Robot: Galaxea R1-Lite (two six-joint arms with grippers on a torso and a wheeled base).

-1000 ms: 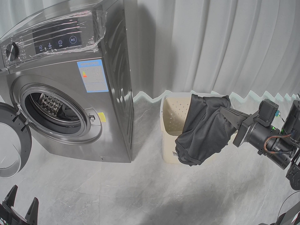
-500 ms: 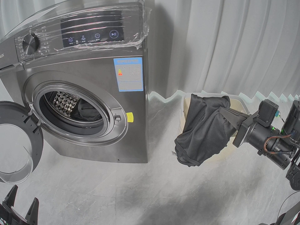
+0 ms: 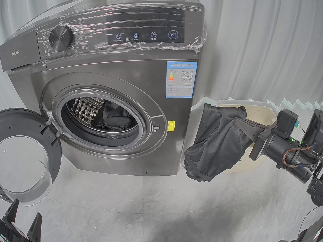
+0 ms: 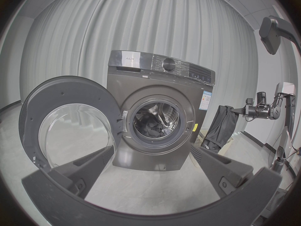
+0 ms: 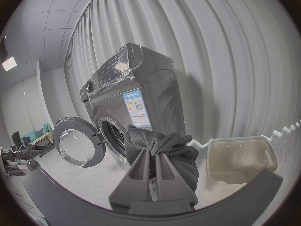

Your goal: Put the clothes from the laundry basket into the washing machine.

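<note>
A grey front-loading washing machine [image 3: 111,68] stands with its round door [image 3: 23,152] swung open to the left. Dark clothes [image 3: 116,116] lie inside the drum. My right gripper [image 3: 239,121] is shut on a dark grey garment [image 3: 215,142], which hangs in the air between the machine's right corner and the cream laundry basket [image 3: 255,110]. The right wrist view shows the garment [image 5: 163,151] bunched between the shut fingers [image 5: 141,173], with the basket [image 5: 241,160] behind. My left gripper [image 3: 22,217] sits low at the lower left, open, holding nothing.
White curtains [image 3: 262,41] hang behind the machine and the basket. The pale tiled floor [image 3: 134,205] in front of the machine is bare. The open door [image 4: 69,120] juts out over the floor to the left of the drum opening [image 4: 155,120].
The whole head view has shifted, so the camera turned toward the machine, which now sits more central. The right gripper still holds the garment in about the same place in the picture.
</note>
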